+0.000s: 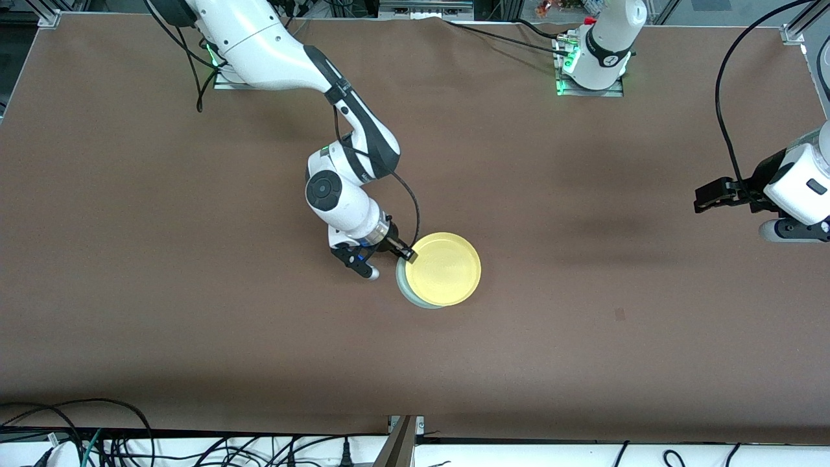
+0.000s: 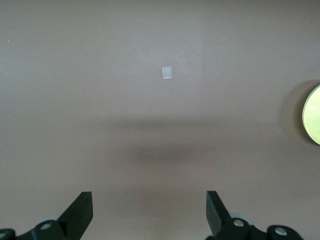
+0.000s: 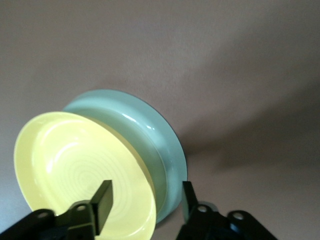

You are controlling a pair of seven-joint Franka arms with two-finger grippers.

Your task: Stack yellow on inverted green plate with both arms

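1. The right gripper [image 1: 397, 253] sits at the edge of the yellow plate [image 1: 443, 268] near mid-table; its fingers [image 3: 103, 201] straddle the stacked rims, spread apart, one inside the yellow plate, the other outside the green plate [image 3: 159, 150]
2. The yellow plate lies on the green plate [image 1: 411, 293], slightly offset, a green sliver showing
3. The left gripper [image 1: 708, 195] waits over the table's [image 1: 194, 324] left-arm end, jaws wide and empty

The yellow plate [image 1: 443, 268] covers nearly all of the green plate [image 1: 410, 293], leaving only a crescent of rim in the front view. The left wrist view cuts the yellow plate [image 2: 313, 114] at its edge, showing a sliver. The left arm runs out of the front view.
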